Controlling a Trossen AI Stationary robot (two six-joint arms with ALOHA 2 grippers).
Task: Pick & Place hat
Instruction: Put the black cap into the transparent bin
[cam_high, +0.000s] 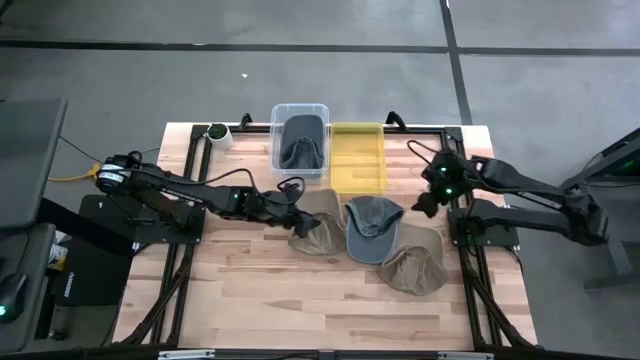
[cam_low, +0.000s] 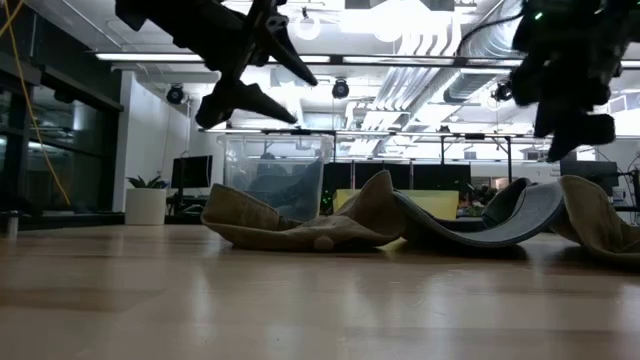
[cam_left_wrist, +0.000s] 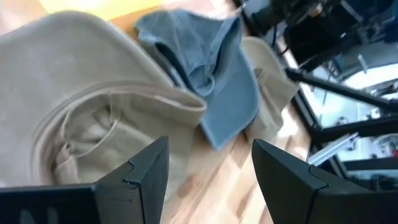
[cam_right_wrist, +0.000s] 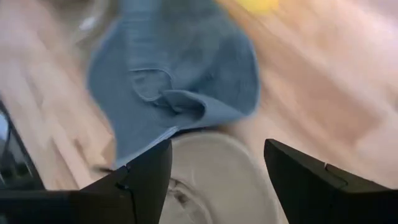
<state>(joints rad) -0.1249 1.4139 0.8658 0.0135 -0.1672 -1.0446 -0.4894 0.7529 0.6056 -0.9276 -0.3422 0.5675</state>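
Three hats lie on the table: a tan hat (cam_high: 318, 220) at left, a blue-grey hat (cam_high: 370, 228) overlapping it, and another tan hat (cam_high: 414, 265) under the blue-grey one's near-right side. A further grey hat (cam_high: 300, 148) sits inside the clear bin (cam_high: 279, 118). My left gripper (cam_high: 297, 218) hovers open over the left part of the left tan hat (cam_left_wrist: 93, 118), above the table (cam_low: 255, 85). My right gripper (cam_high: 428, 205) is open and raised to the right of the blue-grey hat (cam_right_wrist: 174, 81).
A yellow tray (cam_high: 357, 158) stands beside the clear bin at the table's far edge. A white cup (cam_high: 219, 133) sits at the far left corner. Black frame rails (cam_high: 480, 240) run along both table sides. Bare wood (cam_high: 300, 300) lies across the near half.
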